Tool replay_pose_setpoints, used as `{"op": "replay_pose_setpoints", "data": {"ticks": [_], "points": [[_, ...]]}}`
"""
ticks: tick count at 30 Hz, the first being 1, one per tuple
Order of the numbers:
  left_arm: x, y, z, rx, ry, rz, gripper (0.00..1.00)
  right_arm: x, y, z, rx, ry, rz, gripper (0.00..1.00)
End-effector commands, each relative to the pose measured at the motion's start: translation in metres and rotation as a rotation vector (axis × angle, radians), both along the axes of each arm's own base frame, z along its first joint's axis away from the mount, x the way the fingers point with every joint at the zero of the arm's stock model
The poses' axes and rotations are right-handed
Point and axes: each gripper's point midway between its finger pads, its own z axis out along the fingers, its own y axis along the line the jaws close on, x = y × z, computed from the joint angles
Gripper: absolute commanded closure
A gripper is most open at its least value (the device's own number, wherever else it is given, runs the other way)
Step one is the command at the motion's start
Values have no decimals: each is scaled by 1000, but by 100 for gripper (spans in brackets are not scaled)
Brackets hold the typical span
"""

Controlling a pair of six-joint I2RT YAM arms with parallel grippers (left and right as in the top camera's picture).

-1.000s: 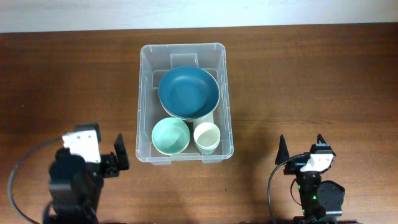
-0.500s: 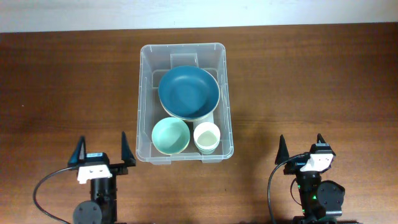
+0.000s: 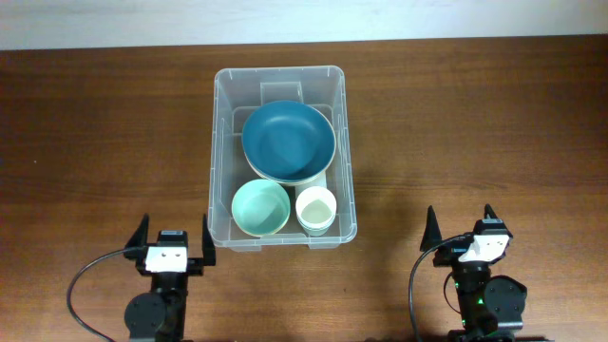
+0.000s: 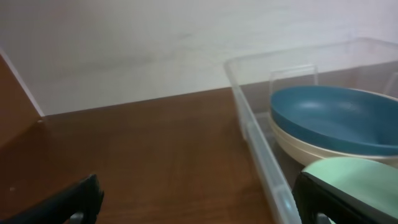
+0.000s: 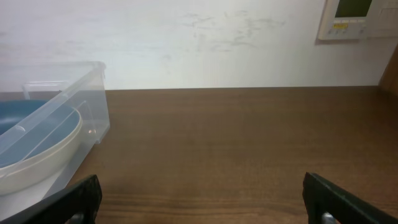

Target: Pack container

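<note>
Container, large clear rectangular plastic bin, centred ahead of both arms, loaded with round blue bowl, mint-green bowl, small white cup. Seemingly packed; left gripper, right gripper spread wide, empty.

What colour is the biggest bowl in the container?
The biggest bowl is dark teal blue, clearest in the overhead view.

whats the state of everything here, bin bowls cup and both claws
container: upright, open, no lid on
blue bowl: upright, empty, nested in cream bowl
mint bowl: upright, empty, in container
cup: upright, empty, in container
left claw: open, empty
right claw: open, empty
</note>
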Motion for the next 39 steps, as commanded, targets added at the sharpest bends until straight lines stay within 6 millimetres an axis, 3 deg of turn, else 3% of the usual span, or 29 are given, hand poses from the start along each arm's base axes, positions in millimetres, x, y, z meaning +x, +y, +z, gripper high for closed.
{"op": "replay_pose_setpoints", "data": {"ticks": [1, 39], "points": [[0, -9, -6, -44, 15, -52, 0, 0, 1, -1, -6, 1, 7, 1], [0, -5, -6, -96, 16, -25, 0, 0, 1, -1, -6, 1, 7, 1]]}}
